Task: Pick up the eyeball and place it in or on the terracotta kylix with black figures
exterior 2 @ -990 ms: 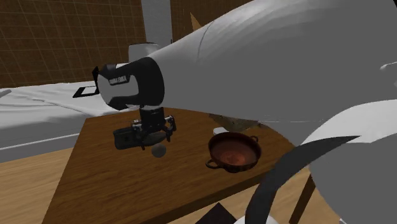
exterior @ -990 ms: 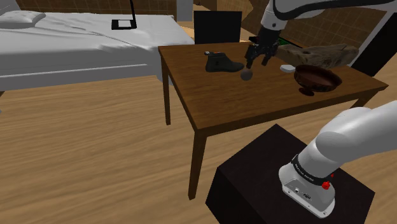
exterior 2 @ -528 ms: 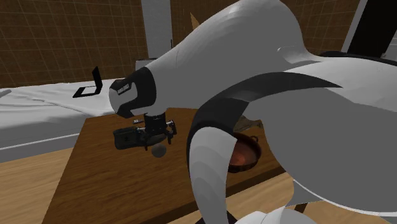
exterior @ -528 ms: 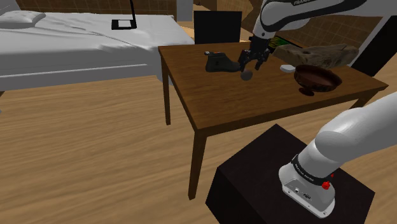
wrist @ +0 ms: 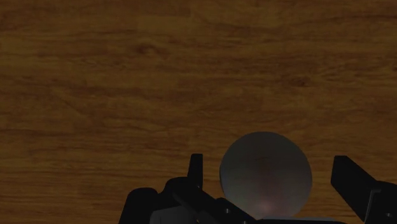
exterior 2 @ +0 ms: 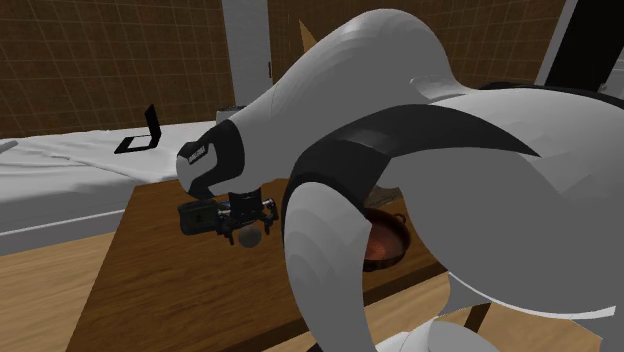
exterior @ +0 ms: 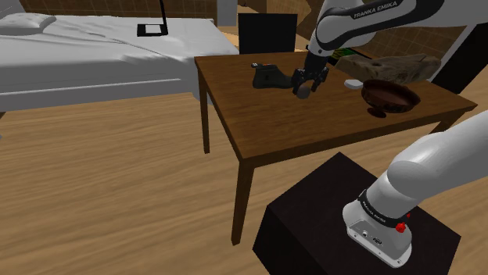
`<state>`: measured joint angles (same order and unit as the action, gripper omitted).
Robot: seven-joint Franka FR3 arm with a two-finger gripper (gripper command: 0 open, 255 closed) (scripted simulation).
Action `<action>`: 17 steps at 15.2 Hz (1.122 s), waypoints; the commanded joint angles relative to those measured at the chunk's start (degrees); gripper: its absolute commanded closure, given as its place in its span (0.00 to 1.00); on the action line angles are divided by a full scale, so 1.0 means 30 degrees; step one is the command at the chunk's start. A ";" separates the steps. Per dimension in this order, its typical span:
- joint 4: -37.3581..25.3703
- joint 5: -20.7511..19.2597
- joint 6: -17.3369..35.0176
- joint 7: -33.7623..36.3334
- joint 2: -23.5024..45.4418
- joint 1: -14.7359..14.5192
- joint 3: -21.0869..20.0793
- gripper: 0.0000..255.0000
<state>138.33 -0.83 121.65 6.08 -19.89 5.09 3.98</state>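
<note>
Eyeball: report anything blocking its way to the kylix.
Nothing stands directly between the eyeball and the kylix. A small white object lies just off that line, nearer the kylix. The gripper has its open fingers flanking the eyeball.

shoulder: behind stand [exterior: 313,215], down over table [exterior: 313,137] | second exterior: close behind arm [exterior 2: 450,150], same table | wrist: near table

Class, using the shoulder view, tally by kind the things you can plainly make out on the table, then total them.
Grey ball: 1
Black shoe: 1
Dark reddish footed bowl: 1
Small white item: 1
Long rough brown piece: 1
Total: 5
</note>
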 commanded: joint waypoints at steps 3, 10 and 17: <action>0.0014 0.0001 0.0029 0.0001 0.0011 -0.0001 0.0000 0.00; 0.0013 0.0001 0.0025 0.0001 0.0009 -0.0001 -0.0001 1.00; -0.0546 -0.0006 -0.0791 0.0017 -0.0250 -0.0001 -0.0019 1.00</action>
<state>137.10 -0.84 119.93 6.13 -20.40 5.09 3.93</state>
